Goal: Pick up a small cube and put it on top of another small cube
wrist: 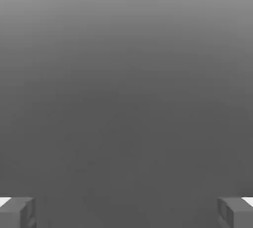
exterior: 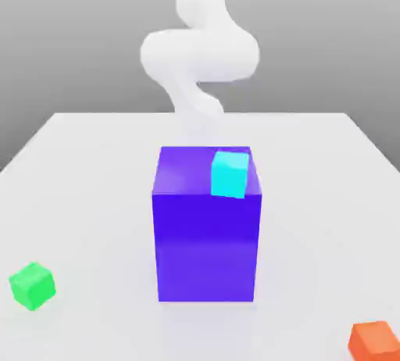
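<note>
the gripper (wrist: 126, 212) is spread wide with nothing between its fingers (wrist: 17, 212). the cyan cube (exterior: 230, 173) sits on the tall purple block (exterior: 206, 250), toward the exterior view's right, in front of the white arm (exterior: 199, 51). the green cube (exterior: 32, 285) and orange cube (exterior: 375, 340) lie on the table (exterior: 94, 187), well apart.

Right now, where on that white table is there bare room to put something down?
Wide bare table lies either side of the big purple block, and in front between the green cube and orange cube. The block's top is partly taken: the cyan cube sits toward its corner on the exterior view's right.
</note>
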